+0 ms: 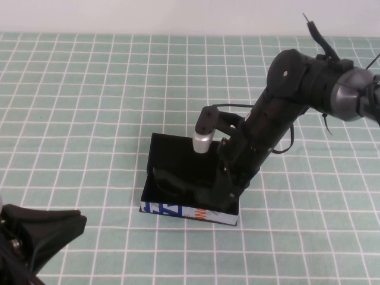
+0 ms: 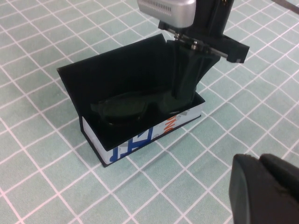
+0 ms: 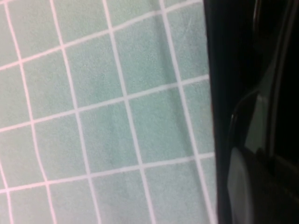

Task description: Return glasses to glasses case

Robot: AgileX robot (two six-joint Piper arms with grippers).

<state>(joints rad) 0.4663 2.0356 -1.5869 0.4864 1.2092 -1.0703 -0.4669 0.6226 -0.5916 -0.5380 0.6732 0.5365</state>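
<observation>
On my left, the left tool (image 1: 56,228) is held well above the near-left corner of the desk (image 1: 77,107), well apart from the work; I see only its dark housing, and I cannot tell how far it is open. It touches nothing.

Moving toward the middle, the glasses case (image 1: 178,211) stands open on the green checked desk cover, its black lid tipped up and back at the far side, its white front with blue and orange print facing me. Its long axis runs left to right across my high view.

The glasses (image 2: 122,108) lie inside the case, long axis along the case's length, lenses toward the printed front. The left lens is plainly visible from the left wrist view; the right end is hidden behind the arm.

To the right, the right arm reaches in from the far right and comes down into the right half of the case. The right tool (image 2: 180,95) is pinched narrow, fully closed, its tip down in the case at the right end of the glasses. Whether it grips the frame or merely presses against it, I cannot tell.
</observation>
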